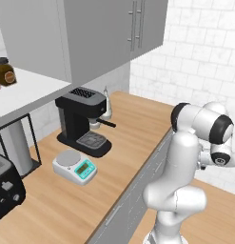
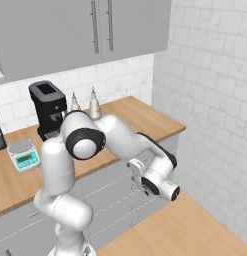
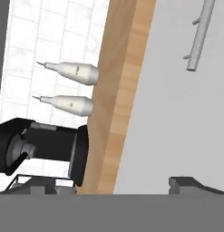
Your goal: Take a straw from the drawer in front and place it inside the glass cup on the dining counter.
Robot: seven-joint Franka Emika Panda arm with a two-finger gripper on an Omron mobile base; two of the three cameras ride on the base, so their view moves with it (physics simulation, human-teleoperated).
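My gripper [image 3: 115, 188] is open with nothing between its fingertips [image 3: 190, 183], which stand wide apart at the bottom of the rolled hand view. It faces a shut light-grey drawer [image 3: 177, 113] just under the wood worktop edge [image 3: 118, 104]. The drawer's slim metal bar handle [image 3: 202, 36] lies ahead and off to one side. In the right base view the gripper [image 2: 144, 186] hangs low beside the grey drawer fronts [image 2: 107, 182], a short way off them. The straw is hidden. The glass cup and the dining counter are out of view.
On the worktop stand a black coffee machine [image 1: 83, 121], a white scale [image 1: 75, 167], a black toaster [image 1: 4, 186] and two pale bottles [image 3: 75, 72]. Grey wall cabinets [image 1: 90, 33] hang above. A white tiled wall [image 2: 210, 100] closes the right side; wooden floor [image 2: 195, 225] lies below.
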